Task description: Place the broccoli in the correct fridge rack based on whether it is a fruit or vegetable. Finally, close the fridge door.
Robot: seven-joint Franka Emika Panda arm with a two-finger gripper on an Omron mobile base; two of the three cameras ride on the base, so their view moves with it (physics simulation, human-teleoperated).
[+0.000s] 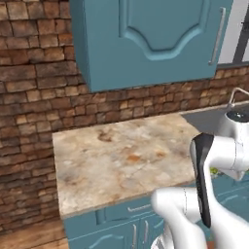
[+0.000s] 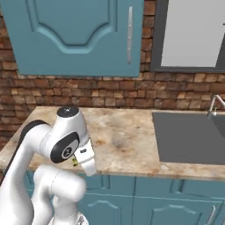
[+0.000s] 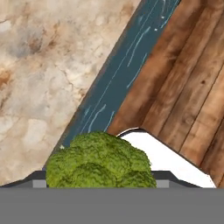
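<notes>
Flat, even rendered light, soft low-resolution blur throughout, no glare, only faint shadow under the wall cabinet (image 1: 146,44).

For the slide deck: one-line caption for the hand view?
Broccoli at the jaws, above the marble counter edge, blue cabinet front and wooden floor.

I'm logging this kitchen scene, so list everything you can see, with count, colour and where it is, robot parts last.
broccoli: one, yellow-green, right at the gripper in the hand view, over the counter's front edge
counter: one, mottled beige stone, below the wall cabinet
wall cabinet: one, teal, with a grey bar handle, above the counter
base cabinets: a row, teal, under the counter
brick wall: one, brown-red, behind the counter
sink: one, dark grey, set in the counter's right part
faucet: one, pale grey, behind the sink
floor: brown wood planks
robot arm: one, white with dark joints, before the counter
</notes>
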